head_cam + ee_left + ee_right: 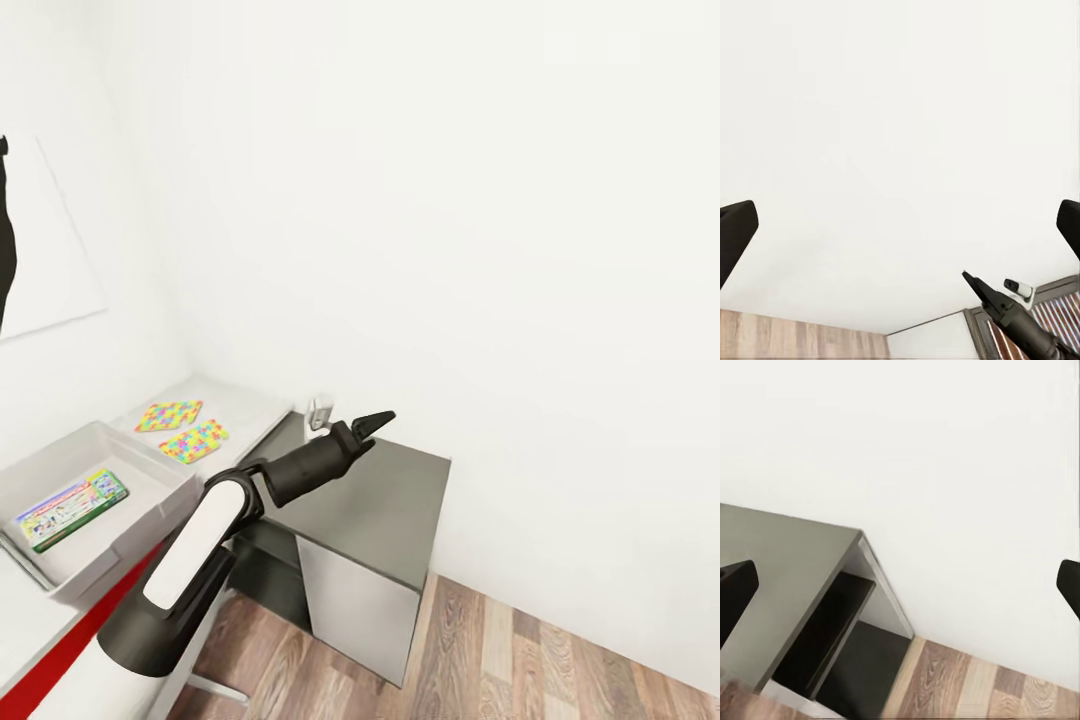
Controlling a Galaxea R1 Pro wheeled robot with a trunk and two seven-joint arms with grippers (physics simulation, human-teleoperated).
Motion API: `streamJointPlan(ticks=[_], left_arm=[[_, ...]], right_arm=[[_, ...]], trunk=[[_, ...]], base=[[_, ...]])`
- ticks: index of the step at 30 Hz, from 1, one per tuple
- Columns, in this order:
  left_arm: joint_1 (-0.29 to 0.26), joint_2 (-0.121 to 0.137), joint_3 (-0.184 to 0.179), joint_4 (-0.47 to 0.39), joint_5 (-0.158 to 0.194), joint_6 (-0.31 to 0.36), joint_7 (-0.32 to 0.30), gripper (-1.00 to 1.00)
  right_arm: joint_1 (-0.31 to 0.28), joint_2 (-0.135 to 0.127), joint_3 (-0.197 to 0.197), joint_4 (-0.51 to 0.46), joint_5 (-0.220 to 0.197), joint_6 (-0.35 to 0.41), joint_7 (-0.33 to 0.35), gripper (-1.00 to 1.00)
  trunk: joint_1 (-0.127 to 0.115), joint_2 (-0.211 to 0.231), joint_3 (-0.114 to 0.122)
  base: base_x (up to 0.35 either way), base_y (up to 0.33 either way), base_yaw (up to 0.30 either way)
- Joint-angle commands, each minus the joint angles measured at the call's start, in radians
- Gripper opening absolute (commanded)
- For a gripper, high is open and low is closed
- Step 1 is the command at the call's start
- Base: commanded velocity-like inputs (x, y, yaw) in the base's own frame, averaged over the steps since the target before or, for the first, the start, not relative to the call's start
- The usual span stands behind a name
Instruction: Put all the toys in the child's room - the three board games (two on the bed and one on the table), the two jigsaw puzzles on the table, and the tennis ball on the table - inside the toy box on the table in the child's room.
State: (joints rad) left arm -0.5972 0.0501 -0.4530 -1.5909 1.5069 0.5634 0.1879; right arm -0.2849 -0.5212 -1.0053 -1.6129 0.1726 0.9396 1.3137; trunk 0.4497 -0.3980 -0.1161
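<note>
A flat printed cardboard game box [72, 510] lies inside the light grey open-topped toy box [150, 462] on the pale-topped bench [245, 405]. Behind the bin, two thin multicoloured jigsaw squares [169, 414] [194, 441] lie side by side on the bench. Right of the bench stands a lower dark-topped cabinet [400, 500], against the wall [480, 250].

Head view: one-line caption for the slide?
One board game lies in the toy box; two jigsaw puzzles lie on the table behind it.

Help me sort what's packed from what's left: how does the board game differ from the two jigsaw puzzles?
The board game lies inside the toy box; the jigsaw puzzles lie on the table beyond it. The board game is a long, printed rectangle with a green edge; the jigsaw puzzles are squarish, multicoloured patchworks. All lie flat.
</note>
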Motion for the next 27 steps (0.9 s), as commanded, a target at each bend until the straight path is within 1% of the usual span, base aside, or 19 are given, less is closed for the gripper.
streamJointPlan(ticks=[1, 9, 12, 18, 19, 20, 22, 23, 25, 26, 27], left_arm=[[-0.001, 0.001, -0.001, -0.001, 0.01, 0.0, 0.009, 1.0], [-0.001, -0.007, -0.001, -0.001, -0.015, 0.0, 0.009, 1.0], [-0.001, -0.008, -0.001, -0.001, -0.018, 0.0, 0.009, 1.0], [-0.001, -0.019, -0.001, 0.002, -0.029, 0.0, 0.009, 1.0], [-0.001, -0.024, -0.001, 0.004, -0.033, 0.0, 0.009, 1.0], [-0.001, -0.024, -0.001, 0.004, -0.033, 0.0, 0.009, 1.0], [-0.001, -0.037, -0.001, 0.011, -0.046, 0.0, 0.009, 1.0], [-0.001, -0.037, -0.001, 0.011, -0.046, 0.0, 0.009, 1.0], [-0.001, -0.05, -0.001, 0.019, -0.067, 0.0, 0.008, 1.0], [-0.001, -0.05, -0.001, 0.019, -0.067, 0.0, 0.008, 1.0], [-0.001, -0.055, -0.001, 0.022, -0.077, 0.0, 0.008, 1.0]], right_arm=[[-0.002, 0.0, -0.001, -0.001, 0.01, 0.008, 0.01, 1.0], [-0.002, 0.001, -0.001, -0.001, 0.011, 0.008, 0.01, 1.0], [-0.002, 0.001, -0.001, -0.001, 0.011, 0.008, 0.01, 1.0], [-0.002, 0.001, 0.0, -0.001, 0.01, 0.008, 0.01, 1.0], [-0.002, 0.001, 0.003, -0.001, 0.01, 0.008, 0.01, 1.0], [-0.002, 0.001, 0.003, -0.001, 0.01, 0.008, 0.01, 1.0], [-0.002, 0.001, 0.011, -0.001, 0.01, 0.008, 0.01, 1.0], [-0.002, 0.001, 0.011, -0.001, 0.01, 0.008, 0.01, 1.0], [-0.002, 0.001, 0.024, -0.001, 0.009, 0.008, 0.01, 1.0], [-0.002, 0.001, 0.024, -0.001, 0.009, 0.008, 0.01, 1.0], [-0.002, 0.001, 0.031, -0.001, 0.01, 0.008, 0.01, 1.0]], trunk=[[0.0, -0.002, -0.001], [0.0, -0.002, 0.011], [0.0, -0.002, 0.016], [0.0, -0.002, 0.025], [0.0, -0.002, 0.027], [0.0, -0.002, 0.028], [0.0, -0.002, 0.031], [0.0, -0.002, 0.033], [0.0, -0.002, 0.036], [0.0, -0.002, 0.038], [0.0, -0.002, 0.039]], base=[[-0.182, 0.0, -0.102], [-0.091, 0.0, -0.101], [-0.041, 0.0, -0.101], [-0.021, 0.0, -0.069], [-0.013, 0.0, -0.042], [-0.013, 0.0, -0.042], [-0.009, 0.0, -0.03], [-0.008, 0.0, -0.027], [-0.006, 0.0, -0.019], [-0.005, 0.0, -0.017], [-0.004, 0.0, -0.014]])
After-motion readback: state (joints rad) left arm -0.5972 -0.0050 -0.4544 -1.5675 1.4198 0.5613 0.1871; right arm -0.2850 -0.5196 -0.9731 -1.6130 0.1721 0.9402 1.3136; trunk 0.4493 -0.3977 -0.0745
